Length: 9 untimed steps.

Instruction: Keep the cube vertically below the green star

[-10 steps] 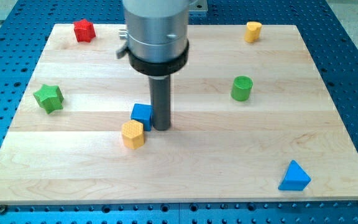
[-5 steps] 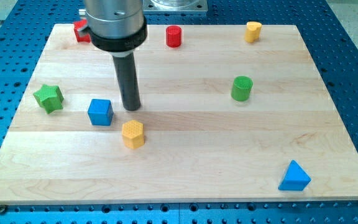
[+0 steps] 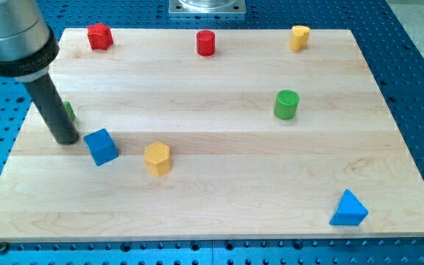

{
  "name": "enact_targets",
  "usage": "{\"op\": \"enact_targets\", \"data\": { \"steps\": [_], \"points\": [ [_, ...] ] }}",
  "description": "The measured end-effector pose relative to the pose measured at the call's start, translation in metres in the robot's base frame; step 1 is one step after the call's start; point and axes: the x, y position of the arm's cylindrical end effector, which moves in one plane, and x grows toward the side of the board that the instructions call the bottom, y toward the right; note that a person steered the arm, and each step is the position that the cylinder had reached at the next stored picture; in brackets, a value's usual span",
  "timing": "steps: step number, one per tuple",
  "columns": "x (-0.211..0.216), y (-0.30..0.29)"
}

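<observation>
The blue cube [image 3: 101, 146] lies on the wooden board [image 3: 219, 162] at the view's left, turned at an angle. My tip [image 3: 66, 140] rests on the board just left of the cube, a small gap apart. The green star [image 3: 68, 110] is almost wholly hidden behind the rod; only a sliver shows at the rod's right side, up and left of the cube.
A yellow hexagonal block [image 3: 157, 158] sits right of the cube. A red star [image 3: 99, 35], a red cylinder [image 3: 206, 43] and a yellow block [image 3: 299, 36] lie along the top edge. A green cylinder [image 3: 286, 104] stands at right, a blue triangle [image 3: 348, 209] at bottom right.
My tip has swept left across the board, from right of the cube to its left. The cube has slid left and down and rotated. The rod now covers the green star.
</observation>
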Motion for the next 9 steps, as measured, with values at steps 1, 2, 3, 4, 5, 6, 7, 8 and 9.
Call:
{"op": "enact_targets", "data": {
  "steps": [1, 2, 3, 4, 5, 6, 7, 8, 9],
  "points": [
    [0.000, 0.054],
    [0.011, 0.071],
    [0.048, 0.063],
    [0.070, 0.051],
    [0.074, 0.083],
    [0.103, 0.098],
    [0.116, 0.082],
    [0.114, 0.062],
    [0.098, 0.066]
  ]
}}
